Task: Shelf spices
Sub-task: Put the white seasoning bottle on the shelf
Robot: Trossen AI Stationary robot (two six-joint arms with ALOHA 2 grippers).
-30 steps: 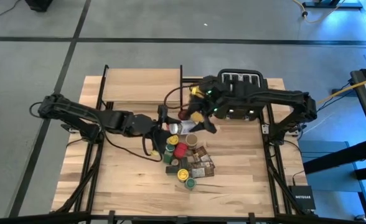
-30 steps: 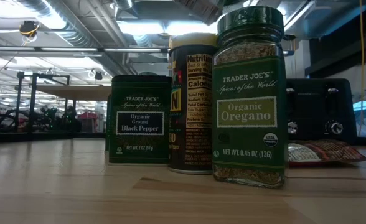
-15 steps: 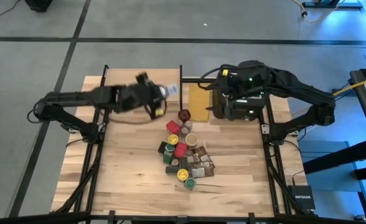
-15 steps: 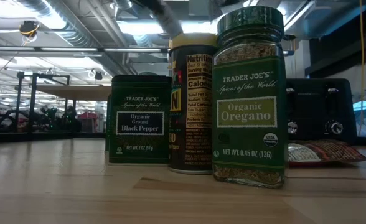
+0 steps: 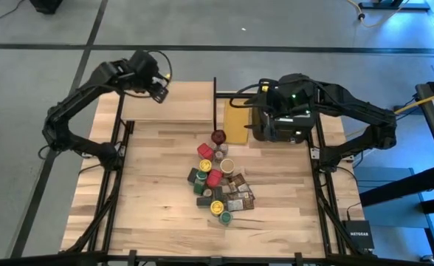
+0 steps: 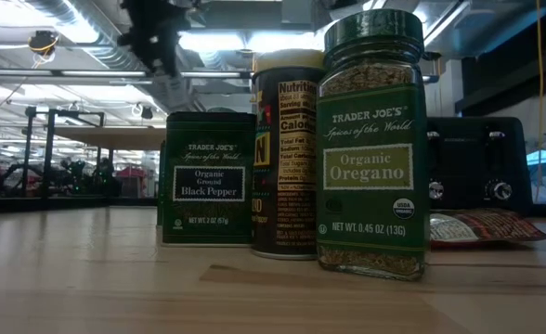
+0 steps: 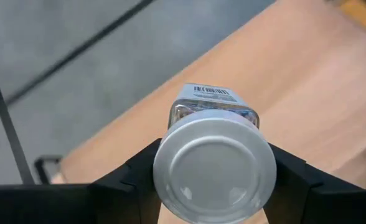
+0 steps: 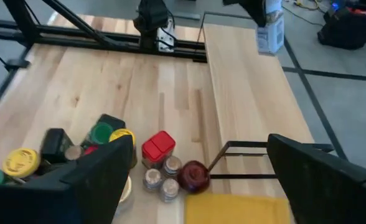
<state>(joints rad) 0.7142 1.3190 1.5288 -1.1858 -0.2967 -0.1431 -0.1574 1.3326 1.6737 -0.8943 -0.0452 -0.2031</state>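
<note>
The spices (image 5: pixel 218 185) stand and lie in a cluster mid-table; in the low view an oregano jar (image 6: pixel 371 148) and a black pepper tin (image 6: pixel 208 176) stand close up. One clear jar with a silver lid (image 7: pixel 214 174) hangs over the shelf (image 5: pixel 174 103) in my left gripper (image 5: pixel 160 87), which is shut on it. It also shows in the right wrist view as the jar (image 8: pixel 270 32). My right gripper (image 8: pixel 201 144) stands open with nothing in it, above the yellow board (image 5: pixel 236 123). My left gripper pinches the jar at its silver lid end (image 7: pixel 170 155) between its two fingers (image 7: pixel 136 183), one on each side. The fingers slant down from above, and the jar lies along them with its lid toward the wrist. It hangs lifted clear above the shelf plank (image 7: pixel 314 93).
A dark red knob (image 8: pixel 194 176) sits by the near right corner of the shelf's black frame (image 8: pixel 258 146). A black appliance (image 5: pixel 285 129) stands at the far right under my right arm. Bare tabletop lies left of the cluster (image 5: pixel 143 192).
My left gripper has swung up from beside the spice cluster toward the table's far left, over the shelf. It carries the silver-lidded jar lifted clear, and its wrist has rolled. My right gripper has drawn back from the cluster toward the far right and risen.
</note>
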